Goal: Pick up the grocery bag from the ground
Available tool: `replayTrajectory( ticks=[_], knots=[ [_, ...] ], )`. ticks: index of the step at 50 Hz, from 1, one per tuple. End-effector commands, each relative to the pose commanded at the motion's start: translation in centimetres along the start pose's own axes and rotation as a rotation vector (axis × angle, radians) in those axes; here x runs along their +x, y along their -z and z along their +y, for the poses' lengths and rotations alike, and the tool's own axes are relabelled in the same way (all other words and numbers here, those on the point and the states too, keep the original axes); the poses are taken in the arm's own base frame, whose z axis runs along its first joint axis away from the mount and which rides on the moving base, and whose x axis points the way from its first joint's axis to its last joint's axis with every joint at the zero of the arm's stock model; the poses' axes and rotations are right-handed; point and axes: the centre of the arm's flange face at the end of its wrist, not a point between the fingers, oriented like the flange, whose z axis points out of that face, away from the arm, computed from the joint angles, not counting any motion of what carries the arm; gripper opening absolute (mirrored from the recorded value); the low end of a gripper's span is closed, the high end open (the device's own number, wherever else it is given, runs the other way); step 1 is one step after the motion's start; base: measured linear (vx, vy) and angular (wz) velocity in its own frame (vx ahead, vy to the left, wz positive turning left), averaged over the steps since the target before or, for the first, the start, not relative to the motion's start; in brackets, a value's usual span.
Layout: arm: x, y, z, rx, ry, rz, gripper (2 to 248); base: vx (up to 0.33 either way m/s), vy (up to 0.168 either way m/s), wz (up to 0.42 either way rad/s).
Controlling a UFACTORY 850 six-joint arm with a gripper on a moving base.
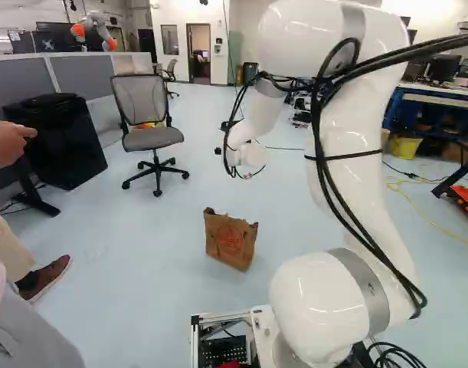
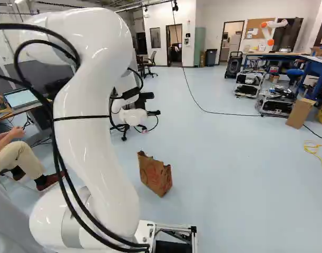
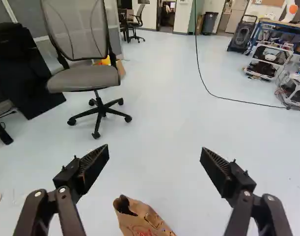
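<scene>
The black two-finger gripper has its jaws wide apart, the brown paper bag stands on the smooth pale-blue floor, visible whole only in the base views, and farther is a grey mesh-backed chair.

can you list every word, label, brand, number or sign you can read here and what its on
No text here reads clearly enough to quote.
Grocery bag: reddish print on its side, too blurred to read.
Laptop screen: too small to read.
Board on the far wall: too small to tell whether it bears any words.
</scene>
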Motion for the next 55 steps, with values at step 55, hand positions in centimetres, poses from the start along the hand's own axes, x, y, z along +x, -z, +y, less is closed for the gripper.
replayTrajectory(
  ticks=[55],
  knots=[
    [-12.6,-12.1,-0.3,-0.002,-0.005,-0.395,247,0.0,0.0,0.0]
  ],
)
